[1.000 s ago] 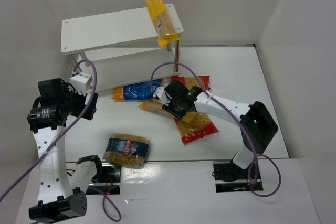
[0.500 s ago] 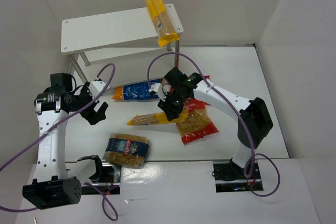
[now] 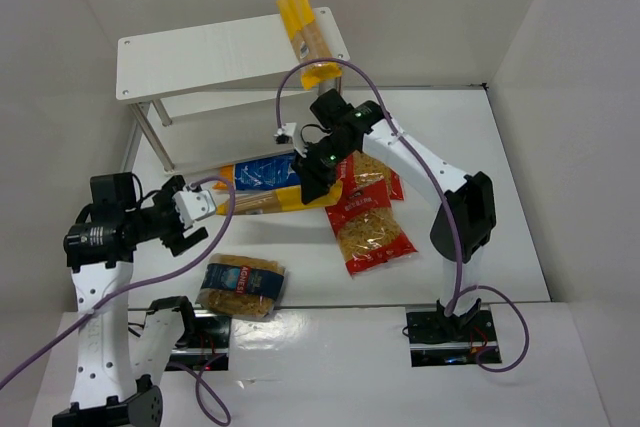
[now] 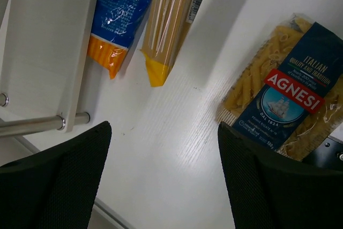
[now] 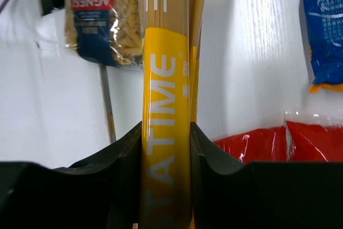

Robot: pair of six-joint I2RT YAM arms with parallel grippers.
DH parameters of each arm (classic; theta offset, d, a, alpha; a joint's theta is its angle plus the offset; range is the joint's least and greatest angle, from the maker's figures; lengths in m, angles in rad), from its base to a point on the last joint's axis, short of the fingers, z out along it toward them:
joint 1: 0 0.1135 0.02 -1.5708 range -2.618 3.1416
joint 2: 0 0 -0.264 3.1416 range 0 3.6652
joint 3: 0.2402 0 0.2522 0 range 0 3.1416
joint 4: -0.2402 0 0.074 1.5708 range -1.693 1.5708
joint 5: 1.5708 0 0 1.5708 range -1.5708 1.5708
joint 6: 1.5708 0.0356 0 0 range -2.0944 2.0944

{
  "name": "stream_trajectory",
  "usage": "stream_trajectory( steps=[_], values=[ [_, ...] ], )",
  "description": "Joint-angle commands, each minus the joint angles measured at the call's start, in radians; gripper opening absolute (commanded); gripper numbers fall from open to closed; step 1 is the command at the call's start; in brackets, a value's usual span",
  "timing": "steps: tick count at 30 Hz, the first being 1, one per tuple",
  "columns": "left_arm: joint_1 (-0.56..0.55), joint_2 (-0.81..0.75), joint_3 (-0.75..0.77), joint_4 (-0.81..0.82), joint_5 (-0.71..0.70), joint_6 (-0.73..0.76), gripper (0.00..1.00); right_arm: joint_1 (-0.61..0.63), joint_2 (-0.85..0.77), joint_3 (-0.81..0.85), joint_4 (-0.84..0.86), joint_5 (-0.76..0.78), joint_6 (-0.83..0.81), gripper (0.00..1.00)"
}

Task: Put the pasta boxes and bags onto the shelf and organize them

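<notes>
Shelf (image 3: 200, 57) holds one spaghetti pack (image 3: 305, 37); our right hand (image 5: 166, 148) grips a second pack (image 5: 165, 79), left hand (image 4: 163, 181) gapes empty, and we count four bags (image 3: 372, 237) on the surface (image 3: 500, 197).

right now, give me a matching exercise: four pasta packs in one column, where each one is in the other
1 near spaghetti pack
2 far spaghetti pack
3 Agnesi bag
4 blue bag

a on the table, alone near its front edge
b on the shelf's top board
c clamped in the right gripper
d on the table beside the shelf

Pairs: 1-c, 2-b, 3-a, 4-d
</notes>
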Motion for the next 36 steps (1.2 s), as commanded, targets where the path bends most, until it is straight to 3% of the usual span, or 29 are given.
stream_trajectory(
  steps=[1,10,24,36],
  values=[
    [-0.004,-0.007,-0.011,0.031,0.104,0.051,0.87,0.002,0.001,0.129,-0.045,-0.171,-0.035,0.0],
    [-0.004,0.061,-0.011,0.051,0.13,0.062,0.88,0.002,0.049,0.325,-0.133,-0.262,-0.044,0.0],
    [-0.004,-0.008,-0.1,0.367,0.046,-0.081,0.91,0.002,0.144,0.499,-0.21,-0.381,-0.053,0.0],
    [-0.004,-0.008,-0.1,0.376,0.055,-0.067,0.91,0.039,0.213,0.618,-0.219,-0.421,-0.044,0.0]
  ],
)
